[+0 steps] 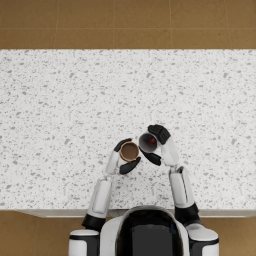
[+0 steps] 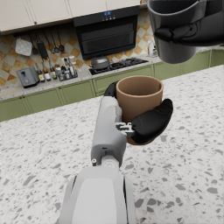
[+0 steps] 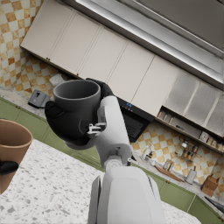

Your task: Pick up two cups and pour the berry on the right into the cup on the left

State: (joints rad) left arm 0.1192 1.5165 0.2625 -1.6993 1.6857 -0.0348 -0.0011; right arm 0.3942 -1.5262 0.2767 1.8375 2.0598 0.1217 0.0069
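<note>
Over counter point(image 1: 60, 100): two cups, brown cup point(image 1: 129, 150), grey cup point(image 1: 148, 142); one berry point(image 1: 152, 141).

Overhead head view; close, cup-sharing wrist views

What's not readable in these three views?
- Berry: a red speck in the head view, too small for shape; in both wrist views the grey cup's wall hides it.
- Brown cup's base: left wrist view, covered by the left robot hand.
- Grey cup's top: cut off by the left wrist view's edge.
</note>
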